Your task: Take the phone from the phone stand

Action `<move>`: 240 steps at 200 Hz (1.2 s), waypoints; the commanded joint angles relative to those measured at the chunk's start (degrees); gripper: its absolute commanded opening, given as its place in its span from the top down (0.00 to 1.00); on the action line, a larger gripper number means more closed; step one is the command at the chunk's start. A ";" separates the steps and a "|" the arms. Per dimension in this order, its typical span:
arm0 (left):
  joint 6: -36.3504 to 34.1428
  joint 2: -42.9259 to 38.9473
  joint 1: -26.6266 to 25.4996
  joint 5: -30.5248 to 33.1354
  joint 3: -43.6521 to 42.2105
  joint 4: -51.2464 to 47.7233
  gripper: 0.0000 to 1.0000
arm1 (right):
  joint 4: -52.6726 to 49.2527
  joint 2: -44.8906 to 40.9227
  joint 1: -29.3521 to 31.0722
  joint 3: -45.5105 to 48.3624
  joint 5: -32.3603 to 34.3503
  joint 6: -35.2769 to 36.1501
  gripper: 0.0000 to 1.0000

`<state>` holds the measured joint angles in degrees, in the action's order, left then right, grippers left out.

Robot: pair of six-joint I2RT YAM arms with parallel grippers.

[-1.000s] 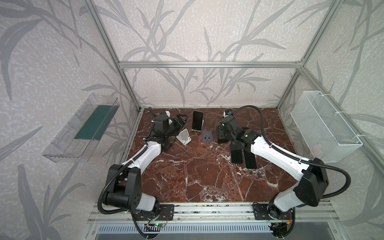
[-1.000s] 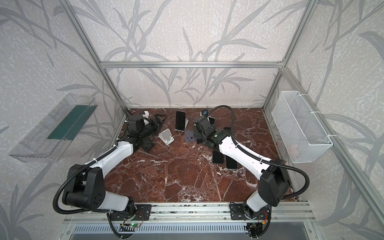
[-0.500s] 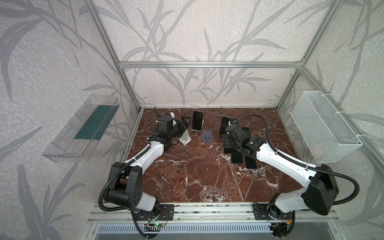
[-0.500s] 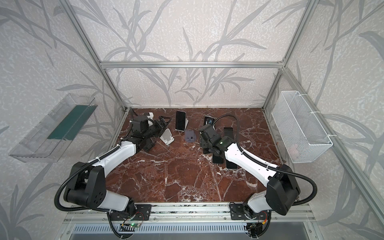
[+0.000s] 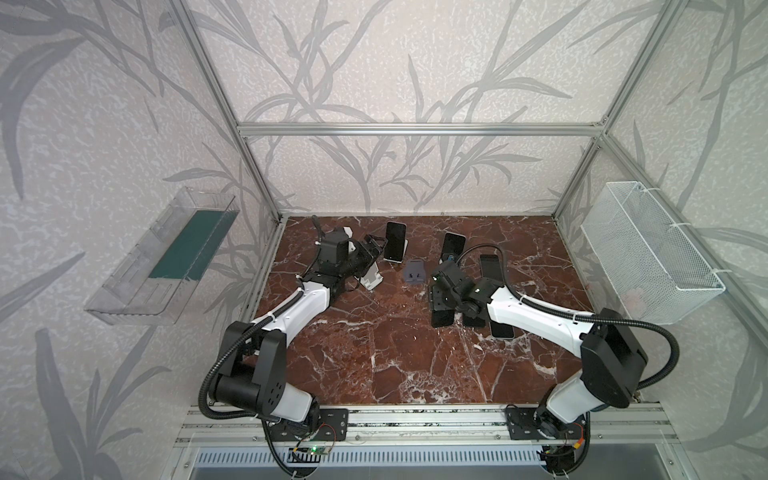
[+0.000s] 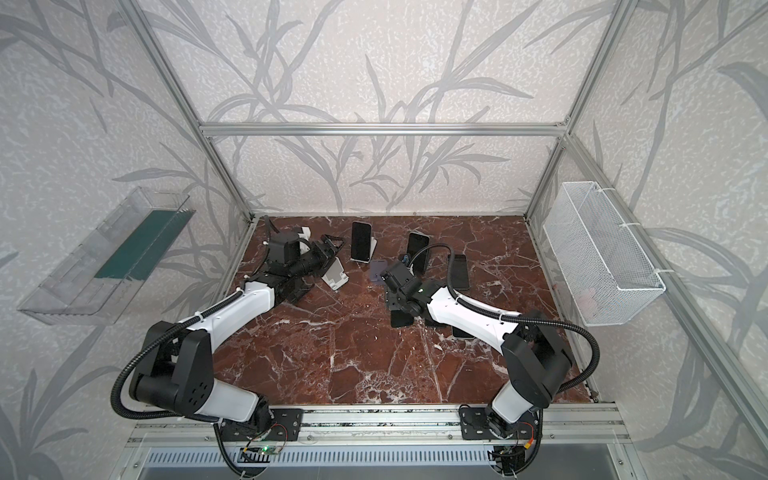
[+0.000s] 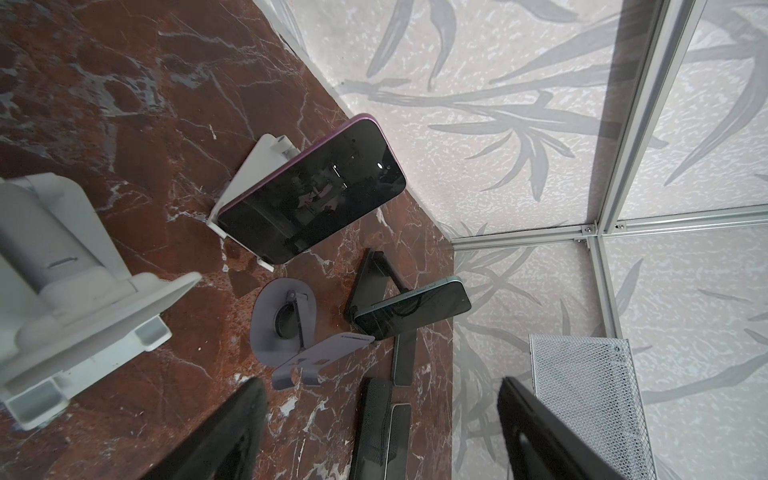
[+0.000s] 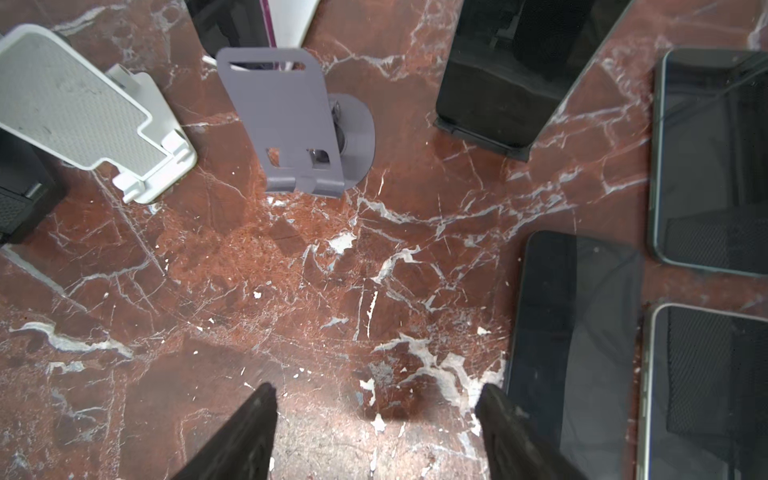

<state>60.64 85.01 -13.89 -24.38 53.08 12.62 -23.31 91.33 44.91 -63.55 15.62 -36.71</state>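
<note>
A purple-edged phone leans in a white phone stand at the back of the marble table. My left gripper hovers just left of it, open and empty. A teal-edged phone rests on a black stand. My right gripper hangs low over bare marble in front of that stand, closed on a phone between its fingers.
An empty grey stand and an empty white stand sit between the arms. Several phones lie flat by the right arm. A wire basket hangs right, a clear tray left.
My right arm has come down lower, uncovering the phone on the black stand. My left gripper has shifted right, closer to the phone on the white stand.
</note>
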 commanded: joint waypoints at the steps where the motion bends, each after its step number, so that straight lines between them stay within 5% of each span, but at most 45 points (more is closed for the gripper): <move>1: 0.01 -0.30 -0.26 -0.58 0.72 0.18 0.12 | 1.82 0.66 -0.06 0.53 -0.18 -1.97 0.36; 240: 0.80 2.00 -0.84 -1.90 0.71 1.75 0.13 | -0.13 11.27 -3.23 -1.55 4.10 -2.92 0.33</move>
<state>61.17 86.56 -14.55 -25.50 53.08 12.91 -22.98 100.40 42.46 -64.47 18.00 -38.63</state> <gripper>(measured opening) 0.873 0.731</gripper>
